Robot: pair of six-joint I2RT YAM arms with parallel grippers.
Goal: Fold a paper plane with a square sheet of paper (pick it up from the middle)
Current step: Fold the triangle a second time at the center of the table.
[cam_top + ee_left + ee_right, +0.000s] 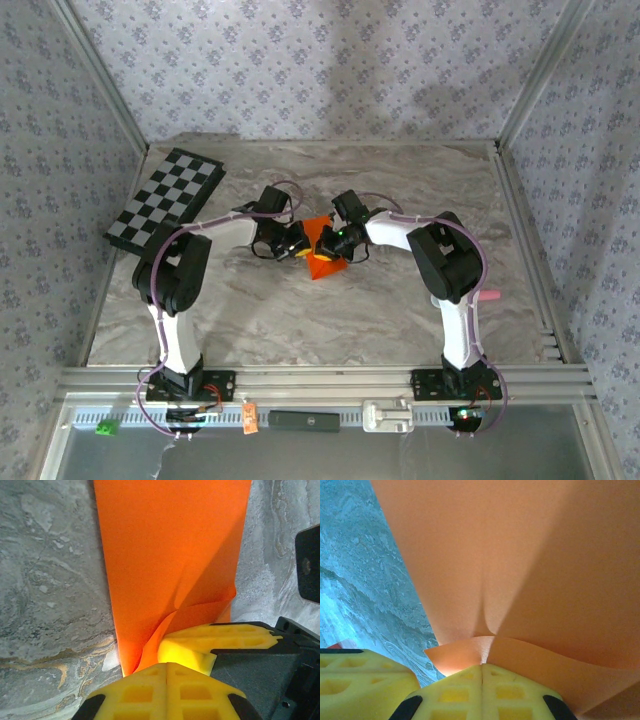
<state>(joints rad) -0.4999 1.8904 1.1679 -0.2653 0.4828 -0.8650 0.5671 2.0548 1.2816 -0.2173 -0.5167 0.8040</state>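
The sheet (322,252) sits right between my two claws, and both have hold of it. My left claw (167,664) is closed on a puckered bit of its edge. My right claw (482,666) is closed on a small raised lip in the same way (the two pinches are so close that my claws nearly touch).

What worries me from here:
- **Tearing or stretching:** if my claws pull apart or rise unevenly, paper this thin could tear or stretch at the pinches.
- **Crooked fold:** if either pinch is off the middle, I expect the fold to come out crooked, and the plane with it.
- **Slipping free:** each grip holds only a small bit of paper, so a quick lift might slip it out of one claw and leave the sheet hanging from the other.
- **Knocking fingers:** my fingers could also bump each other, being so close.

The sheet is plain bright orange and smooth. It runs flat away ahead of my left claw, with a soft ridge rising into each pinch. I see no sharp crease ahead of either claw. From above it shows as a small pointed shape, its broad part on the near side of my claws. I judge the plane far from done.

Under the paper and around my claws is the marbled table (400,190). A checkerboard (165,200) lies well off beyond my left claw, near the far corner.
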